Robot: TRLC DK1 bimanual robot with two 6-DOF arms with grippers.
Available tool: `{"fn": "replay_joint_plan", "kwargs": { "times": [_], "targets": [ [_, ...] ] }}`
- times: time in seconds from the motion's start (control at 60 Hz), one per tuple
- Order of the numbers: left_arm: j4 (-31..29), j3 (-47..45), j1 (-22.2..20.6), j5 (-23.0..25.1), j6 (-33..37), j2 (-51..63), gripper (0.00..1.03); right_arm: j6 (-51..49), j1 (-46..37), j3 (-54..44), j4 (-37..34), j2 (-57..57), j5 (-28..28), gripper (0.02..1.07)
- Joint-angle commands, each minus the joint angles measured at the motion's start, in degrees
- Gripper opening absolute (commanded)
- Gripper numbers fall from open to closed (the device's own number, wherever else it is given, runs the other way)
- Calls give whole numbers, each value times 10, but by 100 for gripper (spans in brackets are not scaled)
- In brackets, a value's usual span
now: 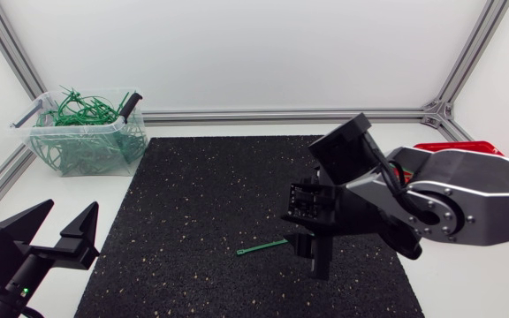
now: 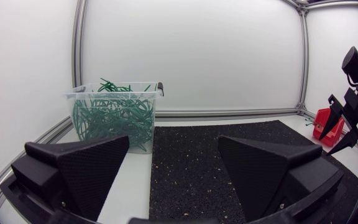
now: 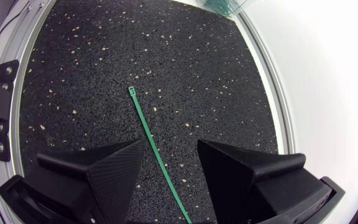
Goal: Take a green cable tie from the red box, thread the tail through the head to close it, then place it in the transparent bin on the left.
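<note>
Already out of the red box [image 1: 453,147], the green cable tie [image 1: 262,247] lies unthreaded near the mat's [image 1: 201,194] middle, ungrasped between the right gripper's [image 1: 310,252] spread fingers. The left gripper [image 1: 69,212] stands released at the front-left corner. Threading and the transparent bin [image 1: 126,146] remain.

The right arm [image 1: 467,190] has silver-grey shells over black joints. The left tool [image 2: 174,143] and right tool [image 3: 169,149] are matte black, with broad wedge fingers.

Left tool [image 2: 174,149] agape; right tool [image 3: 171,148] (pointing down) likewise.
</note>
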Motion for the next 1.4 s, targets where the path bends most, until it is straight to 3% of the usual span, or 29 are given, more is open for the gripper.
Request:
{"fn": "replay_joint_plan", "kwargs": {
  "times": [0.0, 0.15, 0.45, 0.5, 0.617, 0.783, 0.883, 1.383],
  "targets": [
    [-18, -21, -5, -1, -12, 9, 100, -34, -19, 9, -11, 25, -17, 75],
    [-18, -21, -5, -1, -12, 11, 100, -75, -64, 46, -60, 75, -85, 75],
    [-18, -22, -12, -2, -12, 16, 100, -102, -73, 101, -73, 192, -123, 74],
    [-18, -21, -12, -2, -12, 16, 100, -103, -70, 107, -73, 203, -123, 74],
    [-18, -22, -12, -1, -12, 19, 100, -108, -61, 118, -69, 234, -130, 61],
    [-18, -22, -12, -2, -12, 21, 100, -117, -58, 119, -66, 247, -129, 60],
    [-18, -22, -12, -1, -12, 22, 100, -122, -58, 118, -66, 251, -129, 48],
    [-18, -22, -15, -1, -12, 22, 100, -145, -82, 121, -66, 270, -115, 44]
  ]
}}
